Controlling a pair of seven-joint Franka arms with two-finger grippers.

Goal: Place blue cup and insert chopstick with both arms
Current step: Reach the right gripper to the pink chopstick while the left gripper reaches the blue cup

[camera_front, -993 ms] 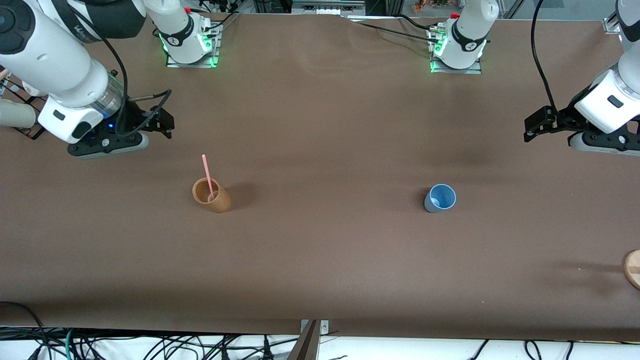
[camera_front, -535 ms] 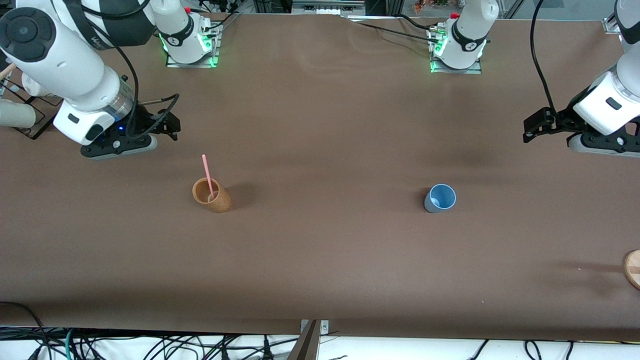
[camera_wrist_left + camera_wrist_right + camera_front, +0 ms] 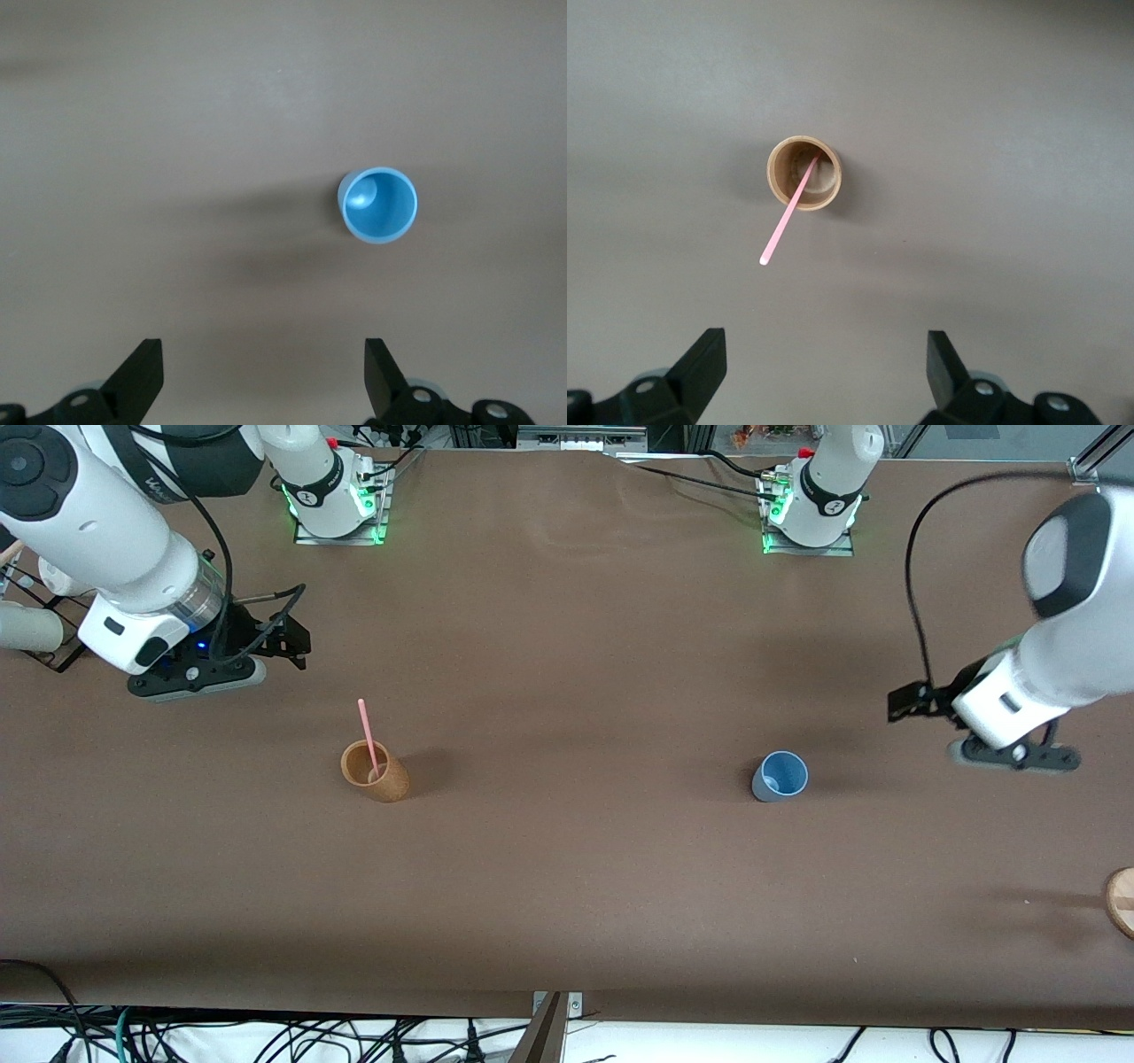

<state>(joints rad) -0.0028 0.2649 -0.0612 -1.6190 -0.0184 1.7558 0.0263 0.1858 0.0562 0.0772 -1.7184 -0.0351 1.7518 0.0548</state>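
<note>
The blue cup [image 3: 780,776] stands upright and empty on the brown table; it also shows in the left wrist view [image 3: 378,205]. The pink chopstick [image 3: 367,735] leans inside the tan cup [image 3: 375,771], both seen from above in the right wrist view, chopstick [image 3: 787,221] and tan cup [image 3: 803,173]. My left gripper [image 3: 1017,755] hangs open and empty over bare table, toward the left arm's end from the blue cup; its fingers [image 3: 383,372] are wide apart. My right gripper [image 3: 197,676] is open and empty over the table, toward the right arm's end from the tan cup.
A round wooden piece [image 3: 1122,901] lies at the table's edge at the left arm's end. A white cylinder [image 3: 27,627] and a black wire rack sit at the right arm's end. The two arm bases [image 3: 332,496] stand along the table's robot edge.
My left arm has swung in toward the blue cup, and its gripper is now lower in the front view. My right gripper shifted slightly and came back. The cups and chopstick have not moved.
</note>
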